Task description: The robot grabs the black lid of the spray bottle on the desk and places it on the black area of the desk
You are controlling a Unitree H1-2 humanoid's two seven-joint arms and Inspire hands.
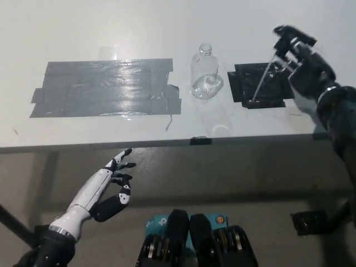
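The right hand is blurred, and its fingers hide most of the lid, so the grip itself is hard to read. The lid's thin tube is faint against the black patch, and its tip is too small to tell whether it touches the patch. The right arm is cut off by the right edge. The table runs past the top and both sides. The left hand's forearm leaves at the bottom left.
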